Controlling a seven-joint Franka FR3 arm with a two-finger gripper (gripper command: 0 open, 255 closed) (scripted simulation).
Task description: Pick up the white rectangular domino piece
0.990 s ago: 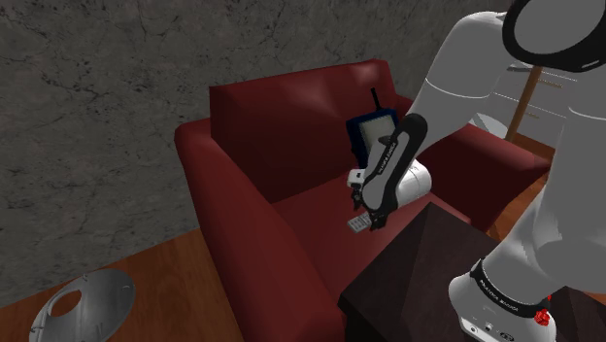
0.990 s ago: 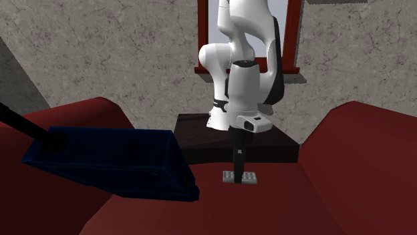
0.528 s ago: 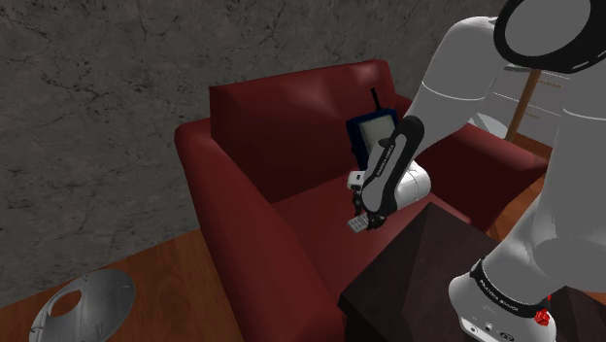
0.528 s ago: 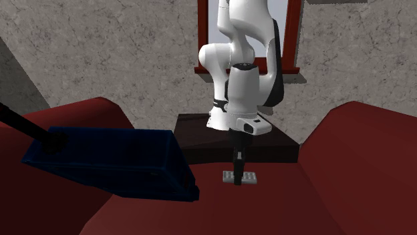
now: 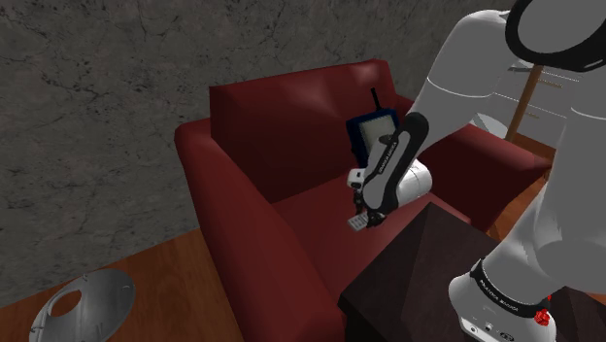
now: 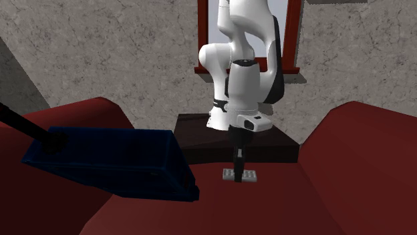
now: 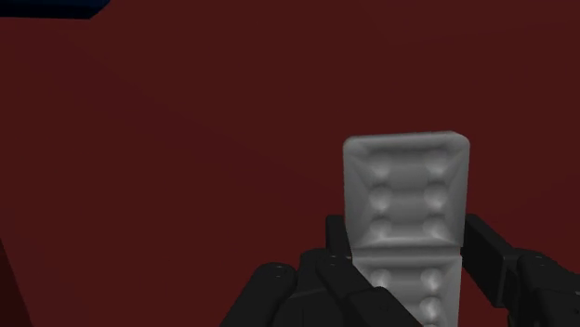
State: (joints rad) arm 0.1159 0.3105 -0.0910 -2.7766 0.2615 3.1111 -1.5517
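Domino (image 7: 405,200): pale grey-white, rectangular, with a raised rim, a ridge across the middle and round dimples in two rows on each half. In the wrist view you look straight onto its face, long axis running away from the hand. The fingers (image 7: 488,260) press its two long sides at the near half. It lies level and face up, low over the red seat (image 5: 311,219), toward the front. You can't tell whether it is resting or just lifted.

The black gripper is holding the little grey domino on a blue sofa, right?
No, the sofa is dark red, not blue; the second exterior view shows it. The black gripper does clasp the small pale grey rectangular domino on its seat.
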